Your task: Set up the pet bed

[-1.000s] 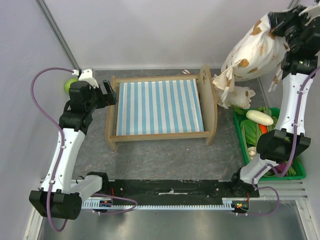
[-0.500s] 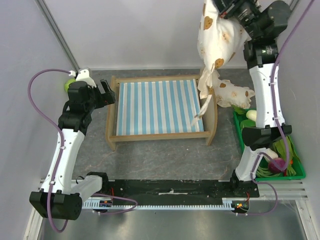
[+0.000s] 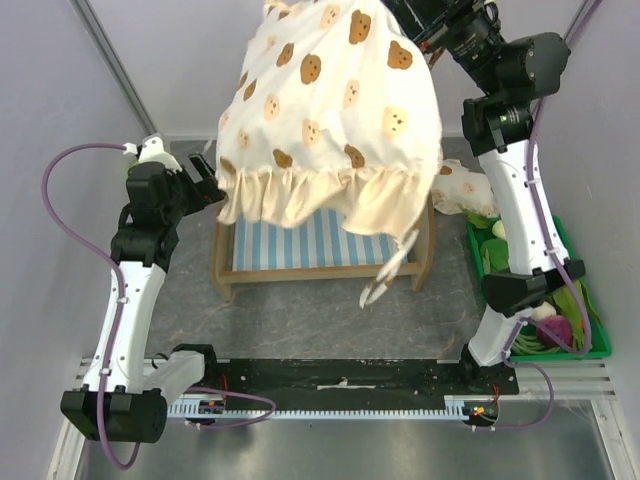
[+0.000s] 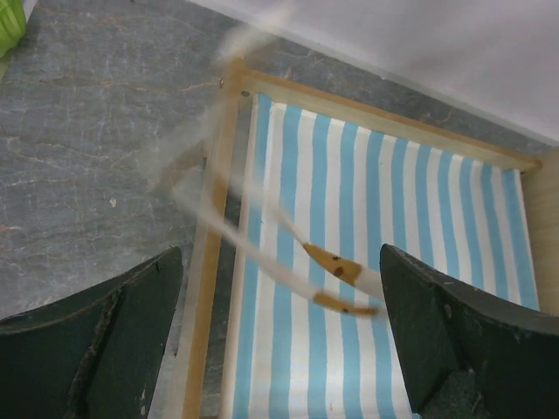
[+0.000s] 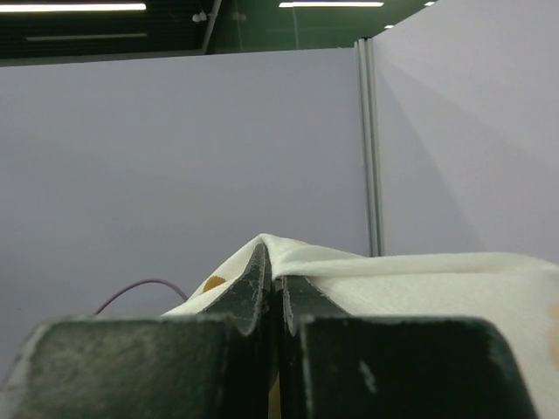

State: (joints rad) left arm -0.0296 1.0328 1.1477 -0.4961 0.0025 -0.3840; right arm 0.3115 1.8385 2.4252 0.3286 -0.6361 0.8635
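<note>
Small light-wood pet bed (image 3: 290,248) at mid-desk (image 3: 330,320), between the two arms, flat on its legs. Blue-and-white striped base, low side rails, rounded headboard at the right end; far part hidden from above by a cream bear-print cushion (image 3: 330,110). Cushion hanging over the bed, pinched by its top edge in the closed right tool (image 5: 271,288), frilled hem and ties dangling above the stripes. Left tool (image 4: 275,262) wide open, holding nothing, just beside the bed's left end.
</note>
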